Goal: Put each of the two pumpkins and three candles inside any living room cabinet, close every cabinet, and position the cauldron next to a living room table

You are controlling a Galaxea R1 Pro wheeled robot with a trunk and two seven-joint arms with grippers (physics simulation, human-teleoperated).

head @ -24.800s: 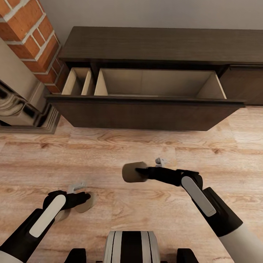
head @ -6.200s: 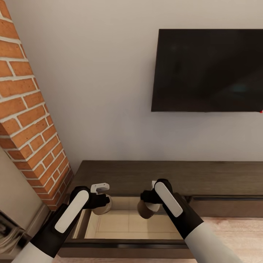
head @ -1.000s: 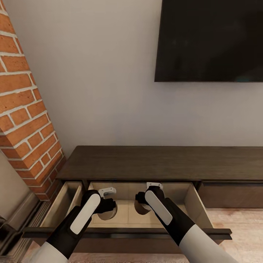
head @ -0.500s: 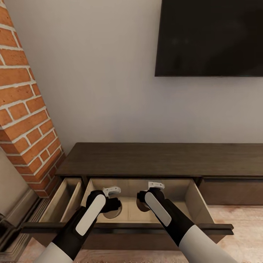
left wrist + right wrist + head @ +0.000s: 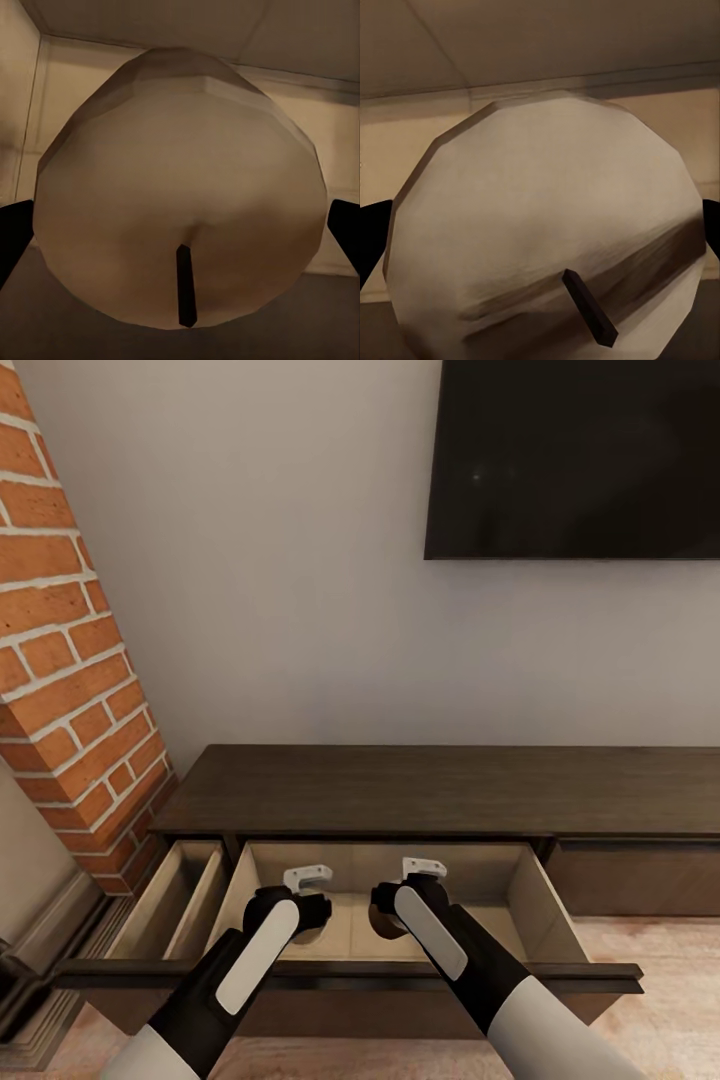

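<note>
Left claw holds a candle, right claw holds another, each clamped across its round sides with the wick end facing the wrist camera. Both hang low inside the open drawer of the cabinet, likely so the drop is short and they don't roll

Both arms dip further into the open pale tan drawer of the long dark-brown wood cabinet, the left gripper and right gripper carrying their stubby beige candles lower toward its floor.
</note>
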